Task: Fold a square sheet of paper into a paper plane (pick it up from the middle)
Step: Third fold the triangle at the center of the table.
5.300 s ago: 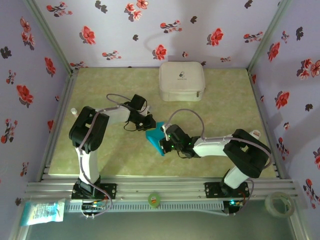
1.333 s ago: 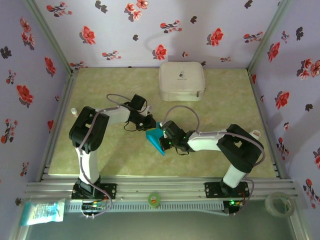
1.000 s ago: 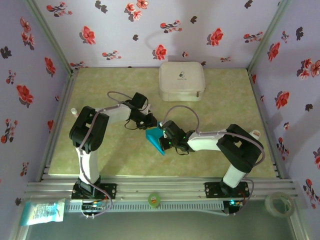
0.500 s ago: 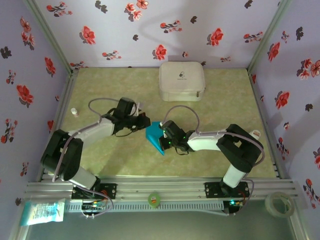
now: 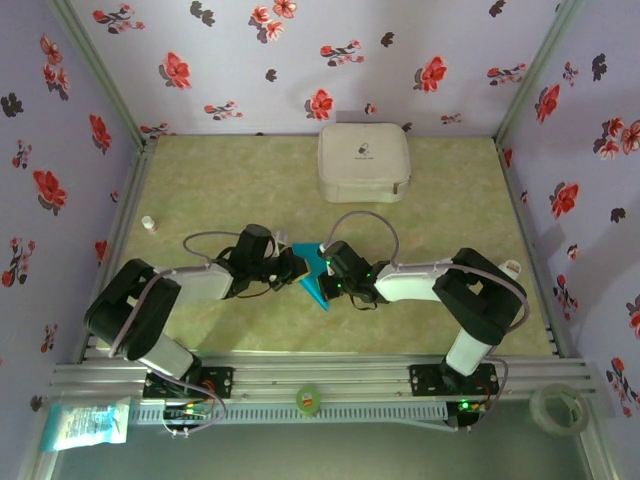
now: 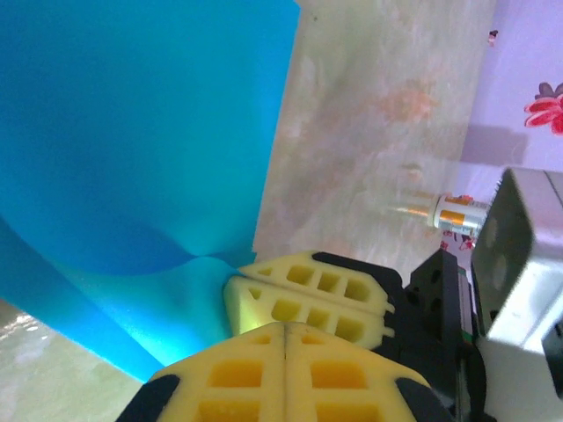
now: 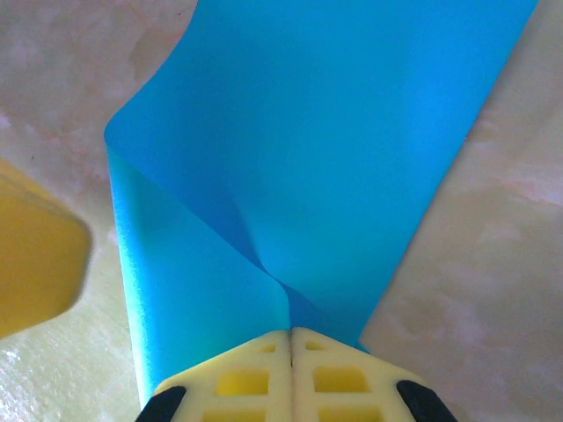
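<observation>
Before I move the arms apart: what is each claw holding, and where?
The right claw pinches the blue paper at its edge, where the folds pucker. The left claw is shut beside it, apparently gripping nothing.

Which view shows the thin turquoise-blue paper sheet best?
Right wrist: the thin turquoise-blue paper sheet spreads out close up, and its fold runs down to where the right gripper pinches it. The left wrist view shows a broad face of it, dimpled at that pinch. Top external shows a small, distant blue sliver.
</observation>
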You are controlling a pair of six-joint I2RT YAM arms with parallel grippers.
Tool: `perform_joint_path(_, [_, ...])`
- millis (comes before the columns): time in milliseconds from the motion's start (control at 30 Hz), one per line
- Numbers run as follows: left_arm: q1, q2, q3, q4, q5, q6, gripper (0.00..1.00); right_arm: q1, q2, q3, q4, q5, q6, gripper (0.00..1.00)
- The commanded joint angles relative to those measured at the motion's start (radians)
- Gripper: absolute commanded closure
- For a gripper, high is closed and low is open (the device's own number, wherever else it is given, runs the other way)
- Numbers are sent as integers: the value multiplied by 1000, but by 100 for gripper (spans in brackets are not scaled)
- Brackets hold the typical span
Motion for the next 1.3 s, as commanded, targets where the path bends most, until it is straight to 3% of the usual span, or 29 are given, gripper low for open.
perform_joint_path(0, [-9, 29, -7, 64, 17, -46, 100, -6, 14, 1, -8, 20, 8, 100])
perform_joint_path(367, [-20, 68, 26, -45, -4, 4, 100, -6, 20, 3, -9, 19, 9, 100])
perform_joint_path(1267, [-27, 123, 33, -48, -22, 26, 100, -6, 23, 3, -27, 19, 2, 100])
